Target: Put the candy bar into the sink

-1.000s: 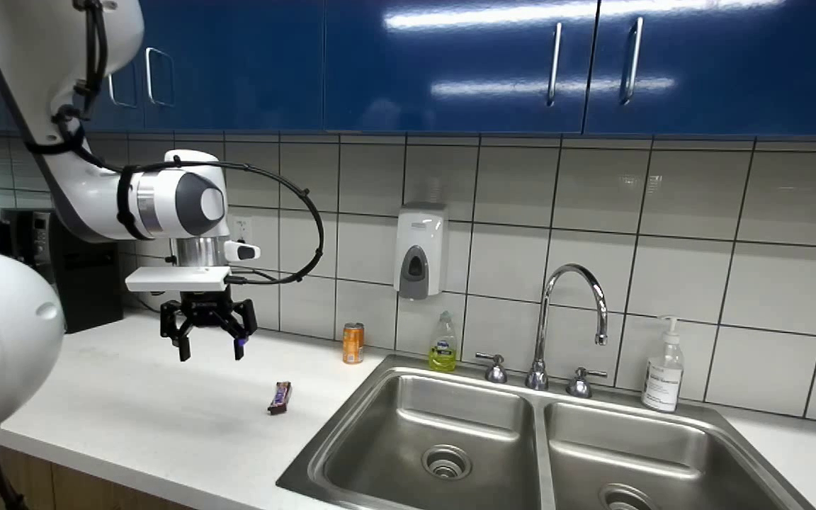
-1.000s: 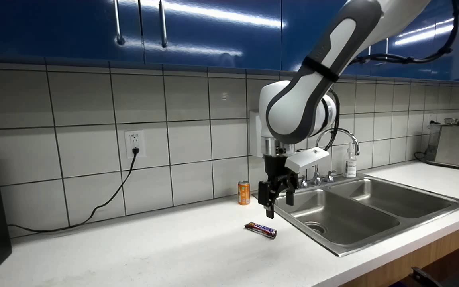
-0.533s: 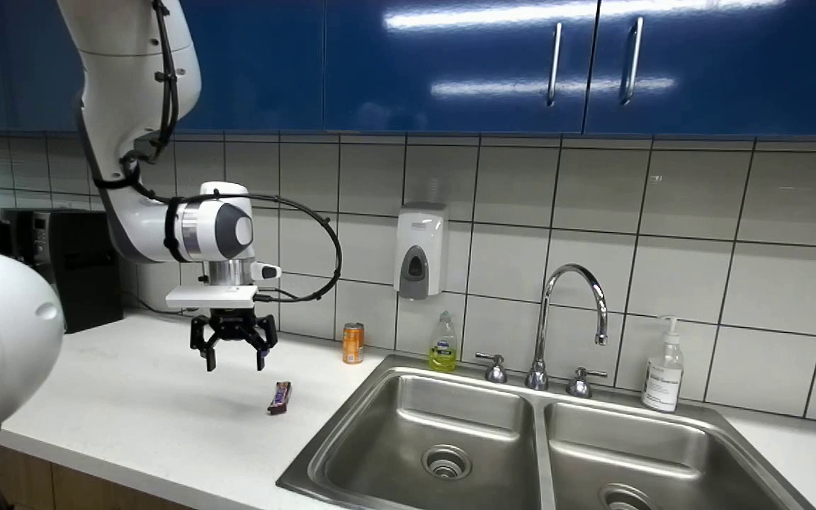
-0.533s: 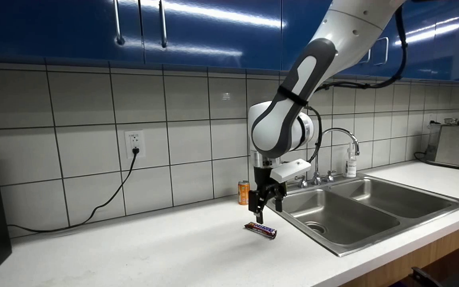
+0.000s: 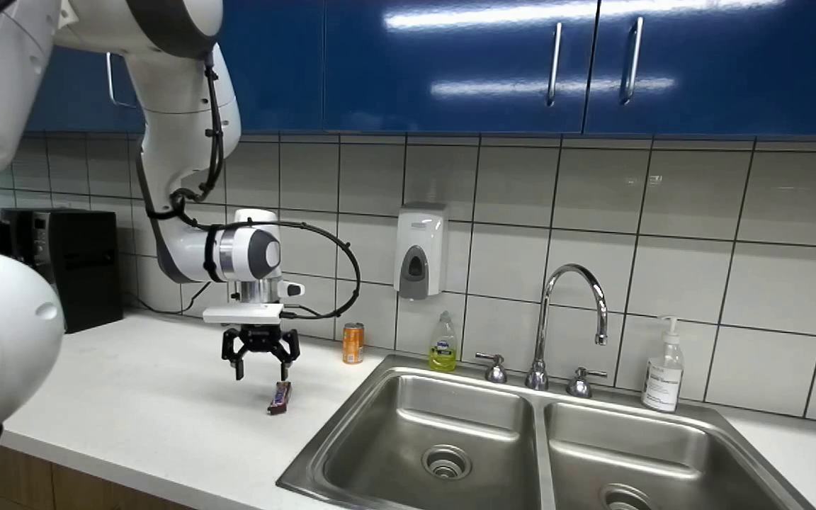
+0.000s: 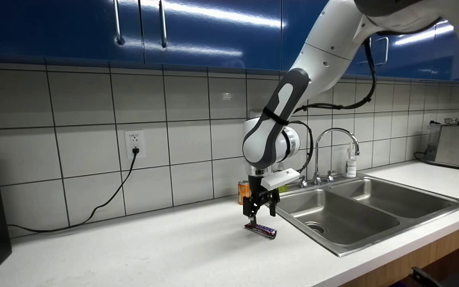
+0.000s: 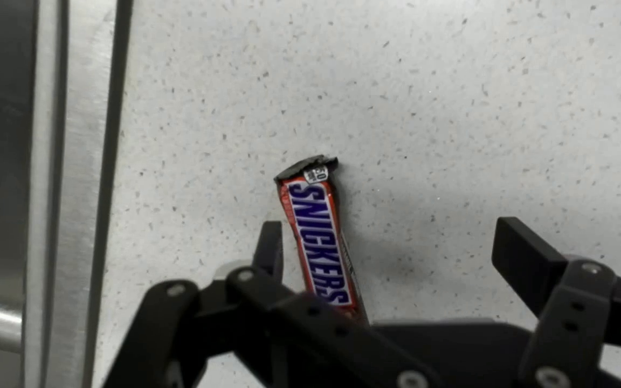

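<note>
- My black two-finger gripper (image 5: 262,373) points down, low over the speckled white countertop (image 5: 132,404), with its fingers (image 7: 526,258) spread well apart.
- The small oblong candy bar in a dark brown, red-edged SNICKERS wrapper (image 7: 316,237) lies flat on that countertop, outside the stainless steel double-basin sink (image 5: 341,423) and near its rim.
- On my wrist view the bar shows slantwise between the fingers, just beside the one at the picture's left; its lower end is hidden behind the gripper's linkage.
- In an exterior view I see one fingertip (image 6: 253,219) overlapping the bar; whether they touch, I can't tell.
- Along the white tiled wall (image 5: 372,248) I have an upright orange can (image 5: 353,343), a clear bottle of yellow-green liquid (image 5: 443,350), a chrome gooseneck faucet (image 5: 542,326) and a clear pump bottle with a white label (image 5: 664,379).
</note>
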Motion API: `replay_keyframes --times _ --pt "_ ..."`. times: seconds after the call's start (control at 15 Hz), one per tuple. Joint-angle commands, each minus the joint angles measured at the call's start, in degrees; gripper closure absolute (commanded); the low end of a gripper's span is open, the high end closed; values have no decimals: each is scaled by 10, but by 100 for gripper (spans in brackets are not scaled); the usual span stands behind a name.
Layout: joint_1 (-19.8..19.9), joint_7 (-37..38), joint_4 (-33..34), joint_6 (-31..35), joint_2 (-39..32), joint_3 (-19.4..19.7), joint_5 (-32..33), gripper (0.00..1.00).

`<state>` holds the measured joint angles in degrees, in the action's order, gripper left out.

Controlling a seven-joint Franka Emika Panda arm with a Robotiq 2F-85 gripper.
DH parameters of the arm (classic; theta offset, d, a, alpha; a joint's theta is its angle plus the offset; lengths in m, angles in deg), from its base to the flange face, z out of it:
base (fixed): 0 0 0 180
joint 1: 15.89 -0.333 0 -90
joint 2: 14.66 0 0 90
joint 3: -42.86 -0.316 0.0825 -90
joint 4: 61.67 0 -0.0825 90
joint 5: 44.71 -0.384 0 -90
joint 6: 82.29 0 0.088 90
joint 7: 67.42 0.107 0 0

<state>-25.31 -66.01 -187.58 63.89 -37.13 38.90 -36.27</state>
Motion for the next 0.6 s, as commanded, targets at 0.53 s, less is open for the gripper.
replay_keyframes --times 0.53 --pt "23 -58 21 0 -25 -20 -23 0"
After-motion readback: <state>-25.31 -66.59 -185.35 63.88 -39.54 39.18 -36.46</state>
